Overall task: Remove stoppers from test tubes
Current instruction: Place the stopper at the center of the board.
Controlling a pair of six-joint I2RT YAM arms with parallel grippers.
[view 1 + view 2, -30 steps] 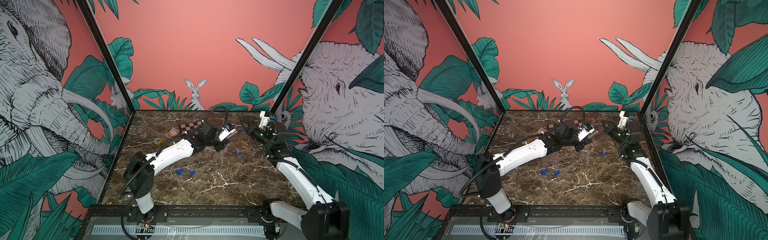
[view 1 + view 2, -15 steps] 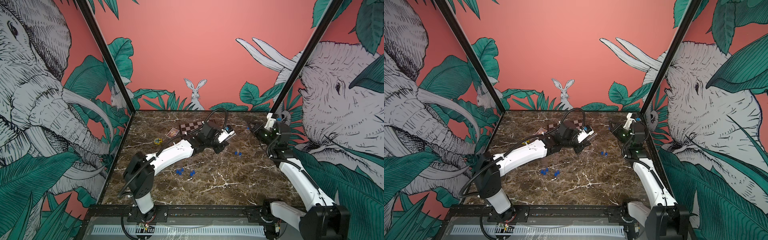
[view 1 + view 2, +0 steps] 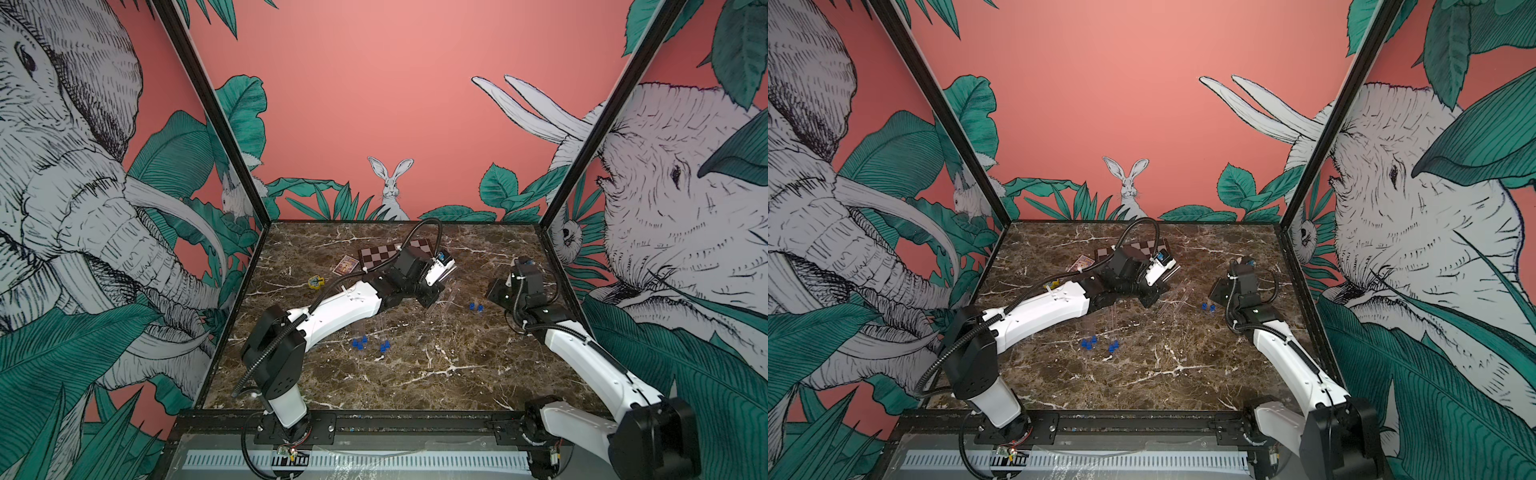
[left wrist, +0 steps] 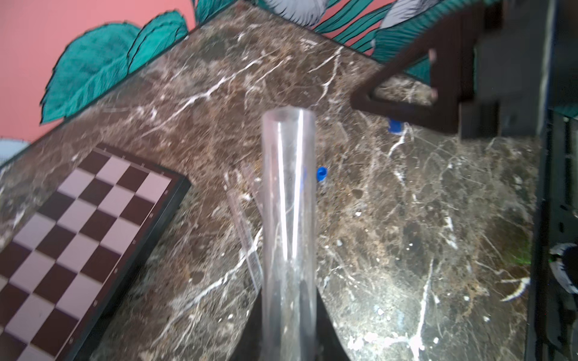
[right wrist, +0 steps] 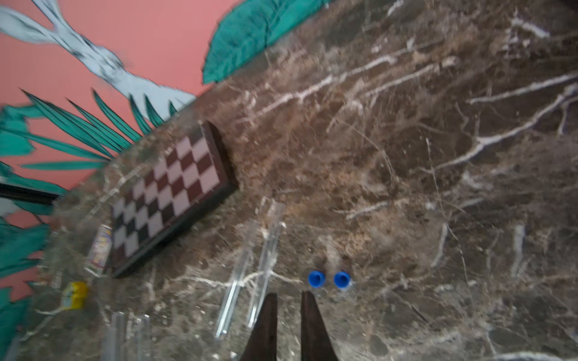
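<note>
A test tube [image 4: 287, 218] is gripped by the left jaws; two stoppers [image 3: 471, 306] lie right of centre beside the parted right jaws.

- Held tube [image 4: 287, 218] runs off the left wrist view's edge and covers most of the left tool [image 4: 287, 300].
- One stopper [image 4: 301, 184] shows only through it; another stopper [image 4: 394, 126] sits half under the right tool [image 4: 358, 100].
- Right wrist view is blurred; tubes [image 5: 125, 337] are cut off.
- Left arm [image 3: 345, 307] hides part of the chessboard [image 3: 376, 258].
</note>
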